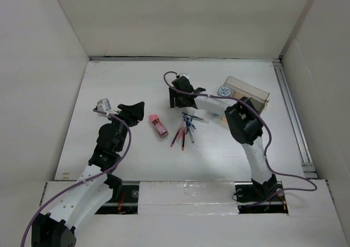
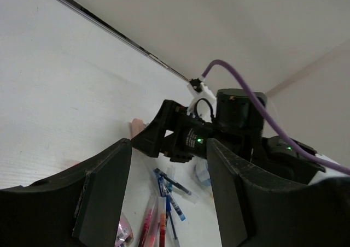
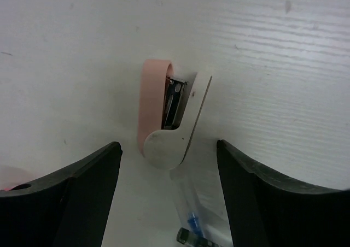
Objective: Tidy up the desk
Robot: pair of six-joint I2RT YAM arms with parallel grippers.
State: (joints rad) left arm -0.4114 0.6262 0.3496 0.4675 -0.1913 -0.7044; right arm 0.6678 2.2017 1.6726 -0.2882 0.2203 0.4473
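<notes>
Right end effector [image 3: 168, 146]: fingers wide, holding nothing. It points down at a pink-and-white stapler [image 3: 164, 116], which lies on its side on the surface [image 1: 229, 154], framed between my fingers and touching neither. Judgement: this pose suits a slanted grasp across the stapler's narrow width. Left end effector [image 2: 168, 143]: fingers apart, also empty. It hangs above the left half of the surface and faces the clutter in the middle. I judge it is parked there to leave the right arm room. A loose fan of pens [image 1: 185, 131] lies near the stapler, on the side toward my bases. A small pink object [image 1: 158, 125] that I cannot identify sits just left of the pens. A clear tray [image 1: 254, 91] stands at the far right beside my right elbow, probably the place for the loose items. The surface itself lies under both arms and runs from my bases to the back wall. It is matte white, plain and unmarked, with a faint grain visible up close and thin metal rails along its edges. Most of it is bare, with the clutter gathered around the middle.
</notes>
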